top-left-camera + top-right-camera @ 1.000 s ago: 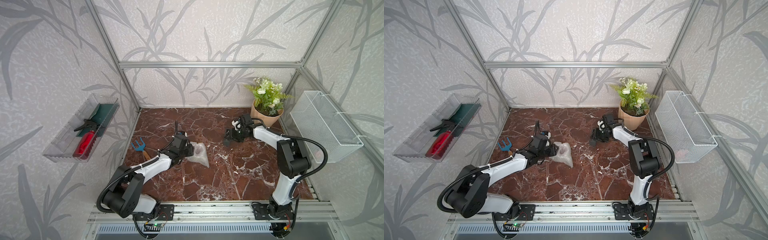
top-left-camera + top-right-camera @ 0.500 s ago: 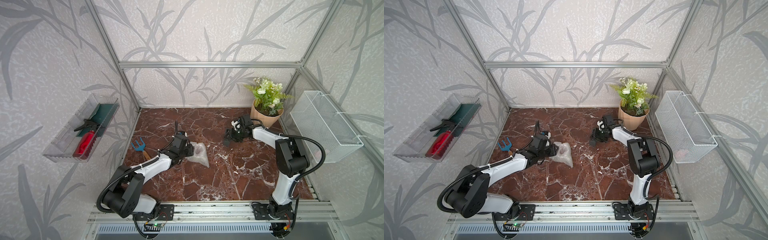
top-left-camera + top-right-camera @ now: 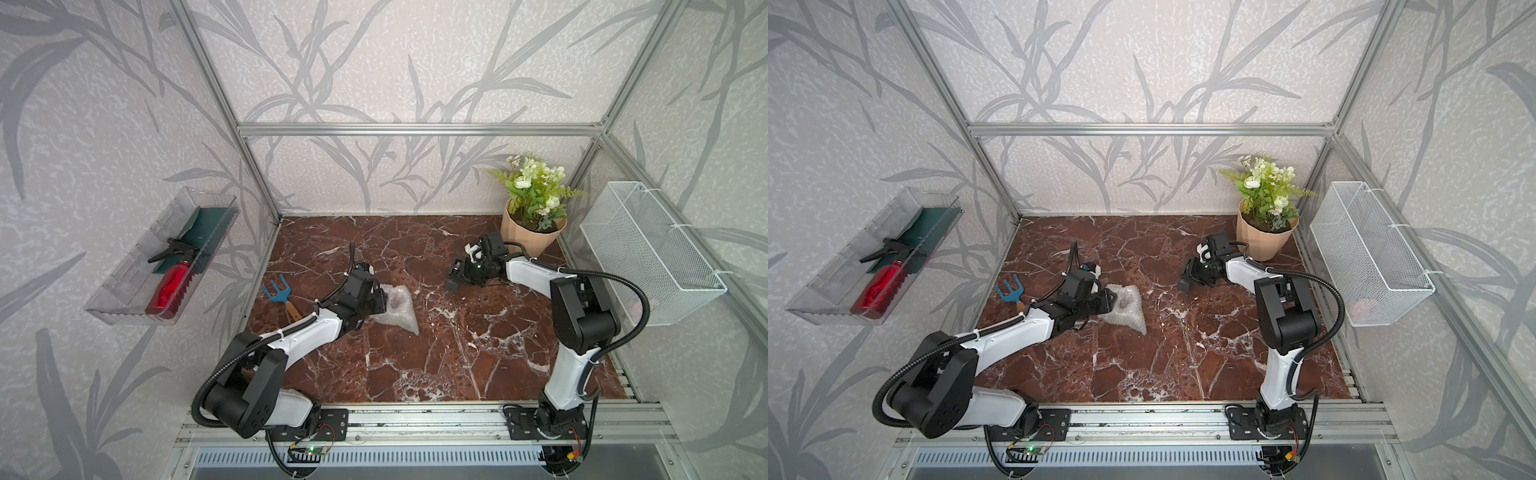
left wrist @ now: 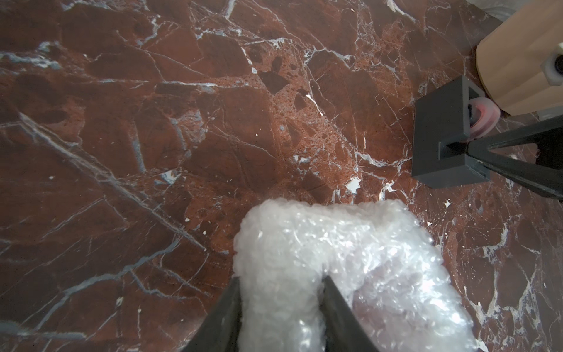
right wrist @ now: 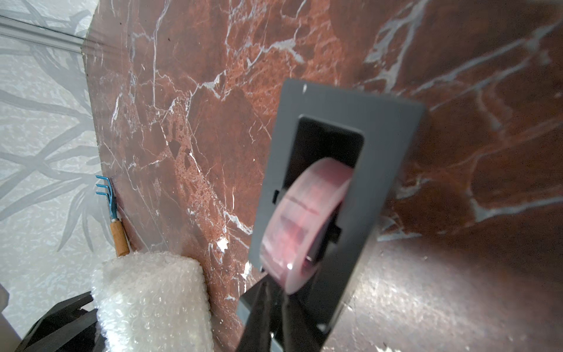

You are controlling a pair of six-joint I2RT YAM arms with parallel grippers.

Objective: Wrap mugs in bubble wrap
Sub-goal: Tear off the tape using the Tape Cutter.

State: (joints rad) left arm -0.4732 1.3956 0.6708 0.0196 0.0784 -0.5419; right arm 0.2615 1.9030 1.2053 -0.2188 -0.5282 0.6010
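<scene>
Bubble wrap: crumpled into a lumpy bundle [image 3: 398, 311] on the marble worktop [image 3: 436, 357], with one fold caught between the left fingers.
Mug: out of sight. I'd guess it sits inside the bundle, where a dark hollow shows in both top views.
Left fingers [image 3: 380, 300]: clamped on that fold, one on each side of it, a little above the worktop.
Bundle's lie: it spreads out ahead of the left fingers, and its long side seems to run crosswise to their reach.
Right fingers [image 3: 462, 277]: pinched closed on the dark grey tape dispenser [image 5: 320, 106], which carries a pinkish tape roll [image 5: 304, 222].
Gap: the bundle lies to the left of the right fingers and the dispenser, well apart, with bare marble between.
Nearer arm: the left, already on the wrap. By my reckoning the right has to carry the tape across.
Around: a blue hand rake [image 3: 279, 292] lies to the left of the left fingers, and a plant pot [image 3: 534, 239] stands just behind the right ones.
</scene>
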